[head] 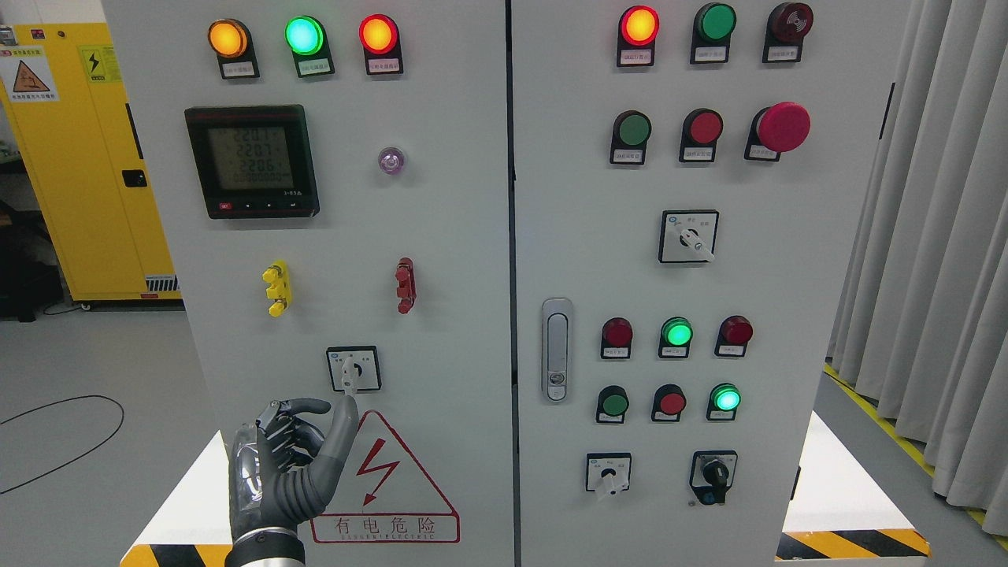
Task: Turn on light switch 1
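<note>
Switch 1, a small rotary selector low on the left cabinet door, had its white lever pointing down, and the left robot hand held nothing, one finger raised touching the lever tip and the others curled. Turning it well probably called for a sideways push on the lever, clear of the warning triangle just below; the yellow and red handles above stood well apart.
</note>
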Controlling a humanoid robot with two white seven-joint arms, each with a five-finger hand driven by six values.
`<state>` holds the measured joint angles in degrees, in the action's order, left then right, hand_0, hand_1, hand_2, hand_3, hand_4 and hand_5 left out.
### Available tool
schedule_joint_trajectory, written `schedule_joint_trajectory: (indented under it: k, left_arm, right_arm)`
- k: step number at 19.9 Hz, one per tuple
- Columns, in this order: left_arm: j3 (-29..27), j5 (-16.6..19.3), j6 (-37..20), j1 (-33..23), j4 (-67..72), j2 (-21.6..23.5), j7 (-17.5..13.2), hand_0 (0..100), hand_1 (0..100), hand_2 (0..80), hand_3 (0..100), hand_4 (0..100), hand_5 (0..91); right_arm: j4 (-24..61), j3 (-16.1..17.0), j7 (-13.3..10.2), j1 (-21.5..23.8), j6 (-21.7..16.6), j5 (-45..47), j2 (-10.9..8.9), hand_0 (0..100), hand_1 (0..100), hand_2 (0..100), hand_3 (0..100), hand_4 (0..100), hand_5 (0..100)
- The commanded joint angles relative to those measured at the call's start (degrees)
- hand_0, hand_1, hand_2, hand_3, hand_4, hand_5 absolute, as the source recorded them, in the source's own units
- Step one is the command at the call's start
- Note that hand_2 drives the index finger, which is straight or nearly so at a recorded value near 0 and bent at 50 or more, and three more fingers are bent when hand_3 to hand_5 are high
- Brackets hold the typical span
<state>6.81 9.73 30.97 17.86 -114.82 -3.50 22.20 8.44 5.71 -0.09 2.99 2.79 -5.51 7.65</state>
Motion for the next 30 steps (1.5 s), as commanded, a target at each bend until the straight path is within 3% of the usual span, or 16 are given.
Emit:
schedule_joint_trajectory:
  k: [1,30]
  left_arm:
    - [0.4,0.91,0.06,0.6,2.5,-1.95,0.03,22,61,52.2,90,86,77.3]
    - [-0.13,0.55,-0.12,4.56,6.54,-4.06,1.44,21,59,51.4,90,86,76.5]
  right_arm:
    - [0.0,0.0,0.01,0.0,0.02,0.06,0.0,0,50,4,0,0,0]
    - [0.0,0.0,0.01,0.0,0.02,0.06,0.0,0,50,4,0,0,0]
